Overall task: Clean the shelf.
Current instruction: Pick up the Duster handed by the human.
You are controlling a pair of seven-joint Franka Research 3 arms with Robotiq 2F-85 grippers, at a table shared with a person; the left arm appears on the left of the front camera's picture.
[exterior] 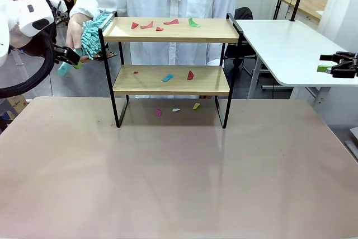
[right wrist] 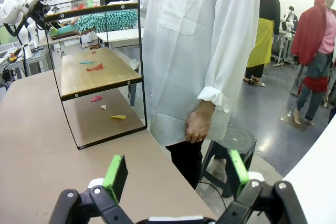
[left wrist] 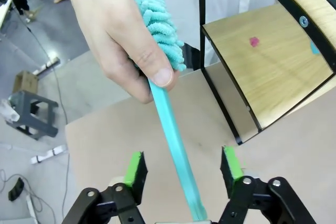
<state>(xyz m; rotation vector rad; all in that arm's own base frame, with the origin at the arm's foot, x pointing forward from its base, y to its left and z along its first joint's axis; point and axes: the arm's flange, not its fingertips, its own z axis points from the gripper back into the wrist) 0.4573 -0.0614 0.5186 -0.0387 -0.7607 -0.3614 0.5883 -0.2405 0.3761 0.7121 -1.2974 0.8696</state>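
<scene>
Both green pads of the left gripper (left wrist: 182,163) stand spread at the far left, one on each side of the thin handle of a teal duster (left wrist: 157,9), and neither pad touches it. A person's hand (exterior: 75,29) grips the duster where the handle meets the fluffy head, holding it up beside the left end rail of the shelf (exterior: 218,31). The shelf stands upright in the middle, toward the far edge of the beige table (exterior: 179,172), just in front of the person in a white coat. Small paper scraps (exterior: 172,22) lie on its top board, more on the lower board, and a few on the table beneath it. At the far right the right gripper (exterior: 327,62) hovers by a white table (exterior: 279,43), its fingers wide apart with nothing between them.
</scene>
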